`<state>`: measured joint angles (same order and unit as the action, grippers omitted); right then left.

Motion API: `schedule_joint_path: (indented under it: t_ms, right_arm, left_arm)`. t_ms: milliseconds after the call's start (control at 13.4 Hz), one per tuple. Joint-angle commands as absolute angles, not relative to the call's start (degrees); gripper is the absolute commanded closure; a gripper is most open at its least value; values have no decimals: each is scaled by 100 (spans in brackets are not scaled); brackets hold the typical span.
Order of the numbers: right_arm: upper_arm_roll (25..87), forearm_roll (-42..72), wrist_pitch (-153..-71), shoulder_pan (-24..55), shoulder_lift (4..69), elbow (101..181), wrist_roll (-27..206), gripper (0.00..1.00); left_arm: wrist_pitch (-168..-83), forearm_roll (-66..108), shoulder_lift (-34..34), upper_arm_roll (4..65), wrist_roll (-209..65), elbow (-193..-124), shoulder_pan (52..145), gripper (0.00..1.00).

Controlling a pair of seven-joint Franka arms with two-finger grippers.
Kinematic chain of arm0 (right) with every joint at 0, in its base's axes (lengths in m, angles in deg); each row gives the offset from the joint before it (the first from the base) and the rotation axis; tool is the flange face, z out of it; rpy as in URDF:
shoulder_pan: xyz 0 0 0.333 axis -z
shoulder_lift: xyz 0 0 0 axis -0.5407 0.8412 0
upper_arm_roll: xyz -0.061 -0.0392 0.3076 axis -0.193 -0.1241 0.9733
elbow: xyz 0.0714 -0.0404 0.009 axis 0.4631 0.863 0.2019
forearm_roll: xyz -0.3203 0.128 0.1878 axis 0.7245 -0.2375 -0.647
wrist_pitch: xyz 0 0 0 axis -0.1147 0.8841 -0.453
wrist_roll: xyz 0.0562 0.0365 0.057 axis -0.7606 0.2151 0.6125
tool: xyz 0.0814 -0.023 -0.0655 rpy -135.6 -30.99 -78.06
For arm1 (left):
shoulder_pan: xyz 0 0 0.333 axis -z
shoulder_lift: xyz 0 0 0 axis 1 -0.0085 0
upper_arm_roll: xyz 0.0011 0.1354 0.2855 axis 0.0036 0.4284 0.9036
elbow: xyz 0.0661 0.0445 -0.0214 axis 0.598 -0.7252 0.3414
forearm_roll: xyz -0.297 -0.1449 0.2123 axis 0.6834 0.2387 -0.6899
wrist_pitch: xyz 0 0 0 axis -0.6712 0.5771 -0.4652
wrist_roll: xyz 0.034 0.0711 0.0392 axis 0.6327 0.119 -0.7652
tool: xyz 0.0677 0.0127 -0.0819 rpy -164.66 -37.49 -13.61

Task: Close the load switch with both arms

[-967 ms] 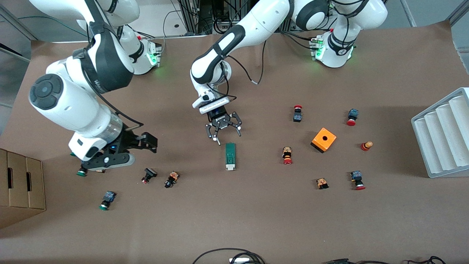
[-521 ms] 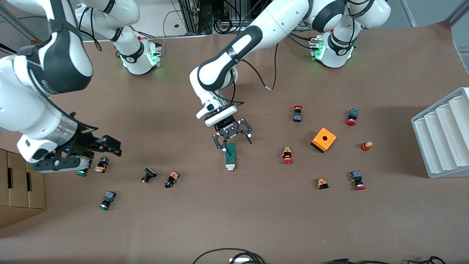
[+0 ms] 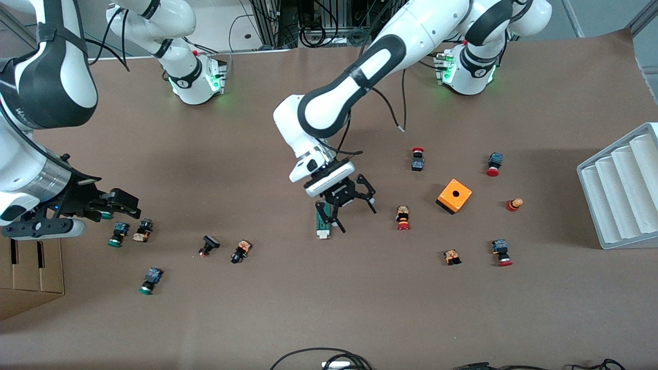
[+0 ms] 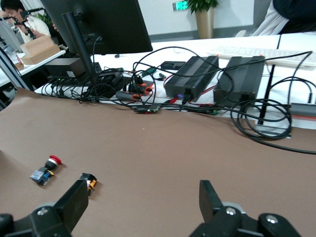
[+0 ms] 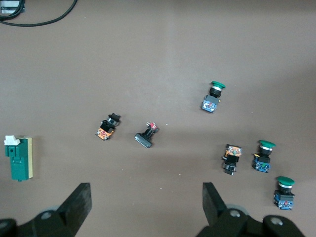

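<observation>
While lying flat: narrow green load switch (image 3: 322, 224) with white end piece, under spread-fingered left gripper (image 3: 345, 208).
Right gripper (image 3: 121, 204): fingers apart, empty.
Surface: brown table (image 3: 329, 308).

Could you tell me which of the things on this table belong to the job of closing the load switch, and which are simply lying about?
Part of the job:
- load switch
- left hand, open, over the switch
- right hand, open, over the push buttons at its end of the table

Lying about:
- orange box
- red-capped push buttons
- green-capped push buttons
- grey ridged tray
- cardboard box
</observation>
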<state>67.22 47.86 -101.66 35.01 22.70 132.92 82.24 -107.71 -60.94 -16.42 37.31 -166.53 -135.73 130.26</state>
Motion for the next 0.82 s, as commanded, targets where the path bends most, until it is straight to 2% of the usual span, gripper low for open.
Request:
schedule_joint_path:
  t_ms: [0,744]
  right_arm:
    - [6943,5012,-10119,3625,2100,13480,8248,0]
    - [6943,5092,-10066,3607,2092,13436,8292,0]
  left_arm:
    - [-10863,-5585,-1156,3570,-16051,-13777,12671,1]
    - [-11110,-3325,242,3552,-13370,-13760,11378,1]
